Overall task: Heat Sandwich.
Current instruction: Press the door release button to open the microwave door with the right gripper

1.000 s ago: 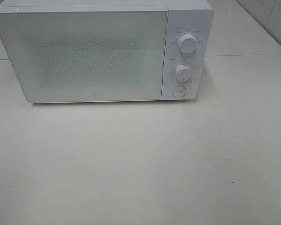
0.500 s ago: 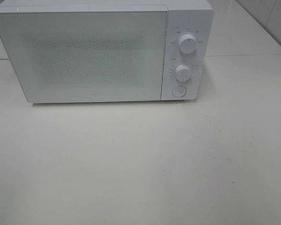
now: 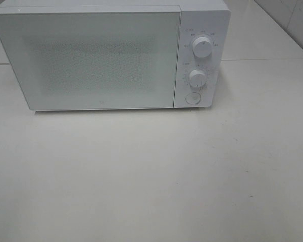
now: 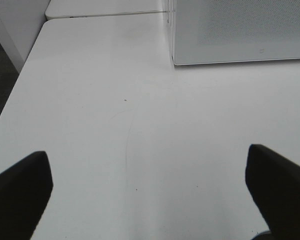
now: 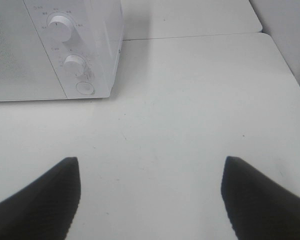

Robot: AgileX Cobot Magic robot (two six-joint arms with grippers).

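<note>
Nothing has moved: the microwave (image 3: 101,55) stays shut on the surface (image 3: 151,176), and no sandwich shows in any view. The left tool (image 4: 147,155) and right tool (image 5: 150,161) hang open and empty, so heating looks unstarted.

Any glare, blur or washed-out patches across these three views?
Exterior high: soft, even light, slightly hazy; the microwave casts a thin shadow on the table, labels by the dials too blurred to read. Left wrist: left gripper fingers dark and out of focus, table bright but not blown out. Right wrist: right gripper fingers blurred likewise; the dials look fairly sharp.
</note>
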